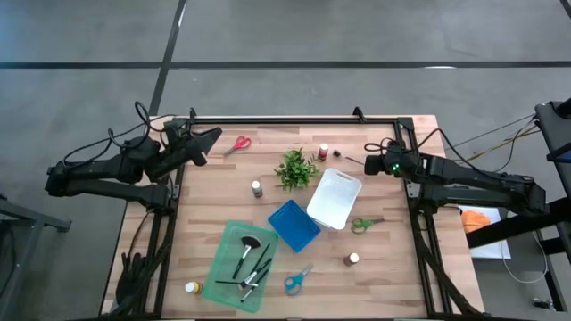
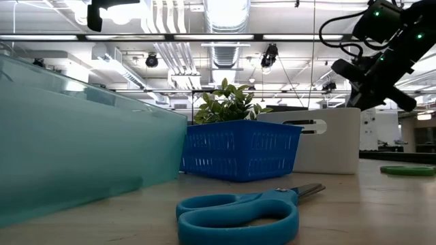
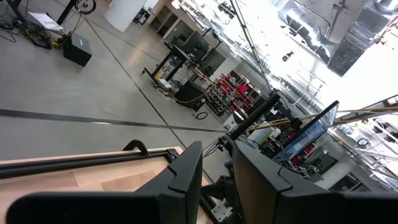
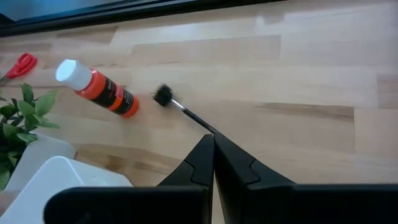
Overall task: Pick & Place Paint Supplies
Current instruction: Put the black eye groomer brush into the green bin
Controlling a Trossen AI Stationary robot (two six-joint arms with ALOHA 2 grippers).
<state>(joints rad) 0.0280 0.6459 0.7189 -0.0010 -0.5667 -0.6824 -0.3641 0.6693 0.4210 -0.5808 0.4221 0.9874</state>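
Brush (image 4: pixel 180 107) lies beside an orange-labelled bottle (image 4: pixel 99 89), writing seemingly unreadable, under the closed, empty right gripper (image 4: pixel 213 144).

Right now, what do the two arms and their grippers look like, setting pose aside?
Both arms are matte black, built of jointed tubular links with loose black cables looping along them. The right arm shows small green lights near its wrist. The left gripper and right gripper each end in two flat, angular black fingers.

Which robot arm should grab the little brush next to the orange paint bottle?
Probably the right: its gripper hovers just beside the brush. The left gripper is at the table's far-left corner.
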